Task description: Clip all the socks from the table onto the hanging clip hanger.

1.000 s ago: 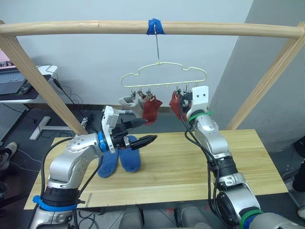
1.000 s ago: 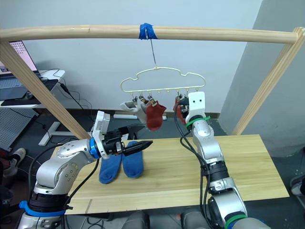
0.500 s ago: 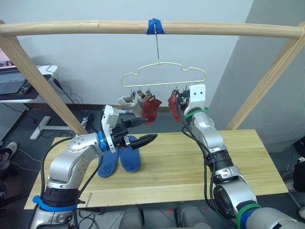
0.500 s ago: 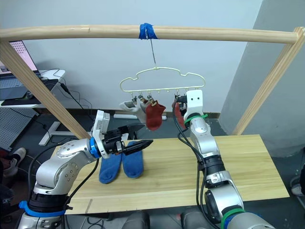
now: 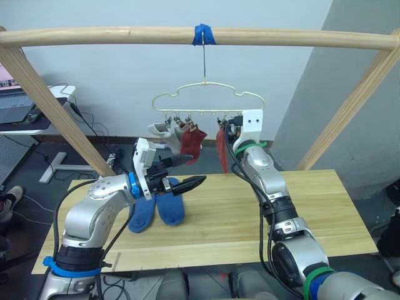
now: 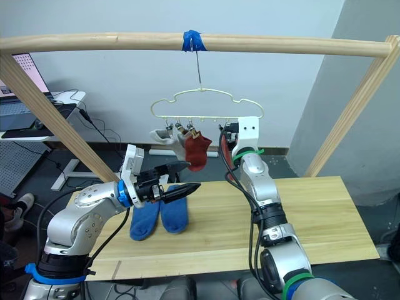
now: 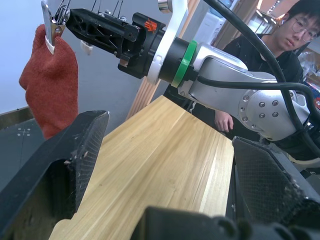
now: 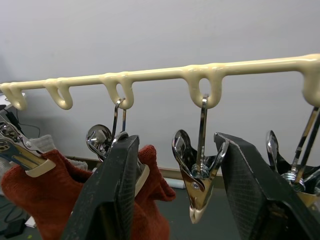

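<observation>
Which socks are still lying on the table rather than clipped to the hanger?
The two blue socks, lying side by side on the table under the left gripper. The brick red socks and the grey socks hang from the clip hanger.

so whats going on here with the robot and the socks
A humanoid robot is clipping socks onto the clip hanger that hangs from a wooden rail. Two light grey socks and two brick red socks already hang from it. The right gripper is raised to the hanger, open on either side of an empty clip. The left gripper hovers open over the table, well above the two blue socks not yet hung.
</observation>
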Controlling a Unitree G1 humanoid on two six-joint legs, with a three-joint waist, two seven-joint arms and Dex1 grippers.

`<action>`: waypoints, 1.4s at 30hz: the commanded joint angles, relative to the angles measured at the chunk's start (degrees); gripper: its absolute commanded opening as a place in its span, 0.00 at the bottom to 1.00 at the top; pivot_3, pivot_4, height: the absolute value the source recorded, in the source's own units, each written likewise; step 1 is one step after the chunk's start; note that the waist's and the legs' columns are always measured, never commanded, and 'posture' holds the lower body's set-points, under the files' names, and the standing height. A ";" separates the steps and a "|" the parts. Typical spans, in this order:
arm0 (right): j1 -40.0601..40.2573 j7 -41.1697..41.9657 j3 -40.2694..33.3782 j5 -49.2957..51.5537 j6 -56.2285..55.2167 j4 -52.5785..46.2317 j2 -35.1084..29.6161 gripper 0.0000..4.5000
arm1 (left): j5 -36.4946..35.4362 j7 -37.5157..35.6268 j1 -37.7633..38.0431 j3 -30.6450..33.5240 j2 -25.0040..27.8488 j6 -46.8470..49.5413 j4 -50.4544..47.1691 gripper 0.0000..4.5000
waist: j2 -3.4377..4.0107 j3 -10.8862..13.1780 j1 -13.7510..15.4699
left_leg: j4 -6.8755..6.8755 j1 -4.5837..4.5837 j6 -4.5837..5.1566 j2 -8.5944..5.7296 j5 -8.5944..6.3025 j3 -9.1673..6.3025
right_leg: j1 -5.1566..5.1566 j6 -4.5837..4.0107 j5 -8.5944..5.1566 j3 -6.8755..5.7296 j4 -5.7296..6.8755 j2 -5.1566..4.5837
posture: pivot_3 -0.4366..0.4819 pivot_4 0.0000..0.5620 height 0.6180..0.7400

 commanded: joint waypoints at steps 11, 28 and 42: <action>-2.76 1.82 -1.66 3.14 -0.43 -1.07 1.88 0.55 | 0.15 0.72 -0.07 0.40 0.14 -1.33 -1.93 1.00 | 0.01 0.01 0.06 | -0.02 0.00 0.00 0.00 0.00 0.00 | -0.02 0.00 0.00 0.00 0.00 0.00 | 0.56 0.22 1.00; -3.45 3.22 -1.91 3.51 -0.21 0.36 2.09 0.14 | 0.26 1.26 0.58 0.43 0.11 -1.41 -2.59 1.00 | 0.01 0.03 0.47 | -0.05 0.00 0.00 0.00 0.00 0.01 | -0.04 -0.01 -0.01 0.00 0.00 0.00 | 0.57 0.21 1.00; 2.85 15.80 0.30 6.04 11.83 -12.03 -8.26 0.00 | 12.72 6.62 1.40 -6.45 1.25 -2.97 7.89 1.00 | 0.05 0.03 1.89 | -0.06 0.00 0.00 -0.03 0.00 0.03 | -0.03 -0.03 -0.03 0.00 -0.07 -0.02 | 0.54 0.21 1.00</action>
